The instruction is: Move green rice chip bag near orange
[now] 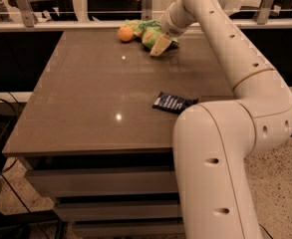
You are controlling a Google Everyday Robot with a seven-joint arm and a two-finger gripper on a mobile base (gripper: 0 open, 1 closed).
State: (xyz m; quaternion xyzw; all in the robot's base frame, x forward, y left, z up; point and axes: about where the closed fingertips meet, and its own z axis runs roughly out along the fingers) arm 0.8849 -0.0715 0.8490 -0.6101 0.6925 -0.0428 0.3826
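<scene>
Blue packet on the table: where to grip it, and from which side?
Probably from straight above, pinching the blue packet across its short width at the middle: it lies flat on the table, long side running roughly left-right. The gripper is at the far edge, by the green bag.
</scene>
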